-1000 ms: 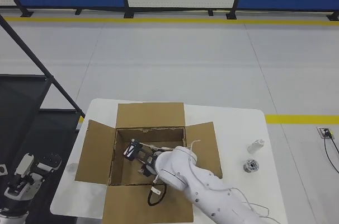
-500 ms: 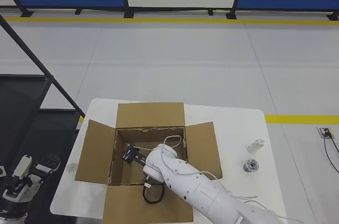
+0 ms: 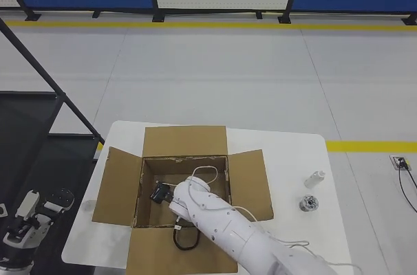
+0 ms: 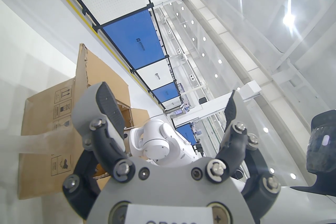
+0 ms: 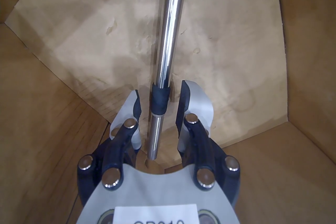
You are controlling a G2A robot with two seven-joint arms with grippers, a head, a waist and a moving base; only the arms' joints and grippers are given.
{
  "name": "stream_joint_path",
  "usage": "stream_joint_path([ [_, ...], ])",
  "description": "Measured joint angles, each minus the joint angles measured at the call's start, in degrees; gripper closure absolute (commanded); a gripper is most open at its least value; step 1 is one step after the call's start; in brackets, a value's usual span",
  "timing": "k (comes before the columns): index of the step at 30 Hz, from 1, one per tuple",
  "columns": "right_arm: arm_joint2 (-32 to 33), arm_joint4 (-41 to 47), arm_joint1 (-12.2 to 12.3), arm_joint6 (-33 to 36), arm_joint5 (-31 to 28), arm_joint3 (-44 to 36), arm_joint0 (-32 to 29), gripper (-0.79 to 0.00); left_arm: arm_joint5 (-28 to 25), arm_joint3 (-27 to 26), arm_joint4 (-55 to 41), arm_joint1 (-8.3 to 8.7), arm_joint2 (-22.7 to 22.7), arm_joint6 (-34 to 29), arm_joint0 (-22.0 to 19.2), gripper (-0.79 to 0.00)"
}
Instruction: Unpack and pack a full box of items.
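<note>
Box (image 3: pixel 184 141) stands open on white table (image 3: pixel 291 158) amid yellow-lined floor (image 3: pixel 229 69); right gripper (image 5: pixel 160 92) released astride a steel rod (image 5: pixel 172 12), left gripper (image 4: pixel 168 96) released.

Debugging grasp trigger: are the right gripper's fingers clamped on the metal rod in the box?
No: on the right gripper, the fingers stand on either side of the metal rod, with a gap showing on each side.
</note>
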Motion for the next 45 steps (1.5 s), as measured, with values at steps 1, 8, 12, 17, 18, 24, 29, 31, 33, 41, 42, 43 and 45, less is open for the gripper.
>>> stream_joint_path([
  [1,-0.07,0.05,-0.37,-0.15,-0.09,0.76,0.14,-0.329,0.0,0.0,0.0,0.0,0.0,0.0,0.0,-0.785],
  [8,-0.15,0.33,-2.78,-1.64,-0.29,6.23,1.31,-0.28,0.0,0.0,0.0,0.0,0.0,0.0,0.0,-0.785],
  [12,0.36,1.13,-3.83,-2.45,-0.85,9.33,2.08,-0.237,0.0,0.0,0.0,0.0,0.0,0.0,0.0,-0.785],
  [17,1.02,2.1,-4.56,-3.34,-1.65,12.03,2.76,0.0,0.0,0.0,0.0,0.0,0.0,0.0,0.0,-0.785],
  [18,1.27,2.54,-4.59,-3.65,-1.94,12.35,2.94,0.0,0.0,0.0,0.0,0.0,0.0,0.0,0.0,-0.785],
  [24,2.87,5.07,-4.53,-4.6,-3.12,12.37,4.69,0.0,0.0,0.0,0.0,0.0,0.0,0.0,0.0,-0.785],
  [29,4.8,7.68,-4.3,-4.0,-3.97,11.27,7.07,0.0,0.0,0.0,0.0,0.0,0.0,0.0,0.0,-0.785],
  [31,5.93,9.17,-4.1,-2.96,-4.02,10.74,8.13,0.0,0.0,0.0,0.0,0.0,0.0,0.0,0.0,-0.785],
  [33,7.18,10.7,-3.74,-2.03,-3.97,10.01,9.05,0.0,0.0,0.0,0.0,0.0,0.0,0.0,0.0,-0.785],
  [41,10.93,11.87,-0.72,-0.83,-4.0,3.85,9.52,0.0,0.0,0.0,0.0,0.0,0.0,0.0,0.0,-0.785],
  [42,11.66,11.41,0.08,-0.95,-3.51,1.87,9.15,0.0,0.0,0.0,0.0,0.0,0.0,0.0,0.0,-0.785],
  [43,12.24,10.8,0.76,-1.02,-2.81,0.14,8.77,0.0,0.0,0.0,0.0,0.0,0.0,0.0,0.0,-0.785],
  [45,13.94,9.02,2.63,-0.58,-0.65,-4.87,7.34,0.0,0.0,0.0,0.0,0.0,0.0,0.0,0.0,-0.785],
])
